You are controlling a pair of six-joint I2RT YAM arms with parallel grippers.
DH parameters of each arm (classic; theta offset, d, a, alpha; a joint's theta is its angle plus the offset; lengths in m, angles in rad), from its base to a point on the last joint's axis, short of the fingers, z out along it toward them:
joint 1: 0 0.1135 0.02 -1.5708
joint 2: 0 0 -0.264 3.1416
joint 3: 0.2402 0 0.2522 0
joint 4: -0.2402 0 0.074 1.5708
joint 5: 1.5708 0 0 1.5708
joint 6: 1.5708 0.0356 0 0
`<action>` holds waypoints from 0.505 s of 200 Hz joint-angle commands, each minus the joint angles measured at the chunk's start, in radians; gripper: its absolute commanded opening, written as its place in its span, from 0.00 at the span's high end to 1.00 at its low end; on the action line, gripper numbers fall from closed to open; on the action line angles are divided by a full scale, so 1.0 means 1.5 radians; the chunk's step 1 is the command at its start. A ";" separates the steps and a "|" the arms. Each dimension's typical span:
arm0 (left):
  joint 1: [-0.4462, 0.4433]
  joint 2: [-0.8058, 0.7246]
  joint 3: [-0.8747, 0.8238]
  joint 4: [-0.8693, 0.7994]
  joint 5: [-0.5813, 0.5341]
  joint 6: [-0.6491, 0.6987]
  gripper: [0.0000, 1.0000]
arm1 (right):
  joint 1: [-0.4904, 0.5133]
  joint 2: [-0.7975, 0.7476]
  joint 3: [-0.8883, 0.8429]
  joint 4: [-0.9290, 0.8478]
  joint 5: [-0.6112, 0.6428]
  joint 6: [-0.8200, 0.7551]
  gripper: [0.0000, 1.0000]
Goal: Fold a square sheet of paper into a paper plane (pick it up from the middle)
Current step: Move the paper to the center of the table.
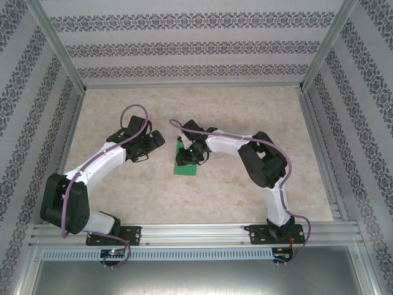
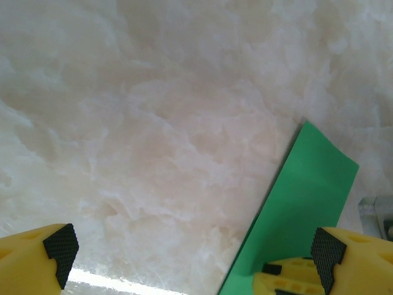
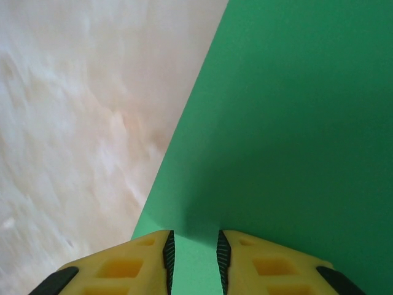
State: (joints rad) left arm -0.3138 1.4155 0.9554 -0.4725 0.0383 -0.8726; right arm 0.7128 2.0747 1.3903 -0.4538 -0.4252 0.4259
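The bright green square sheet of paper (image 1: pixel 186 167) lies flat on the marbled table, and from above it looks like a narrow strip. My right gripper (image 1: pixel 186 150) stands on the sheet's middle. In the right wrist view its fingertips (image 3: pixel 193 258) rest on the paper (image 3: pixel 288 123) near the paper's left edge. The jaws are a narrow gap apart, with flat green paper showing between them. My left gripper (image 1: pixel 156 140) hovers left of the sheet, wide open and holding nothing (image 2: pixel 193 252). The paper (image 2: pixel 301 203) passes by its right finger (image 2: pixel 344 258).
Bare marbled tabletop (image 1: pixel 123 196) surrounds the sheet. Metal frame rails (image 1: pixel 55 55) and patterned walls close in the back and both sides. A yellow finger of the right gripper (image 2: pixel 288 279) rests on the paper close to my left gripper's right finger.
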 commanded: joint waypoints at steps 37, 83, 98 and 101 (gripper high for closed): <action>-0.014 0.034 -0.004 0.085 0.096 0.017 0.01 | -0.044 -0.109 -0.122 -0.039 -0.014 -0.117 0.69; -0.059 0.089 -0.009 0.220 0.220 0.002 0.21 | -0.053 -0.243 -0.172 0.073 -0.009 0.046 0.53; -0.087 0.117 0.002 0.254 0.246 -0.008 0.33 | -0.084 -0.278 -0.207 0.093 0.004 0.108 0.47; -0.092 0.124 0.005 0.259 0.249 -0.011 0.35 | -0.092 -0.283 -0.215 0.096 0.005 0.121 0.47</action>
State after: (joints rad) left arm -0.3920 1.5494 0.9466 -0.2264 0.2985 -0.8757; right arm 0.6418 1.7363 1.1328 -0.3969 -0.4393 0.4305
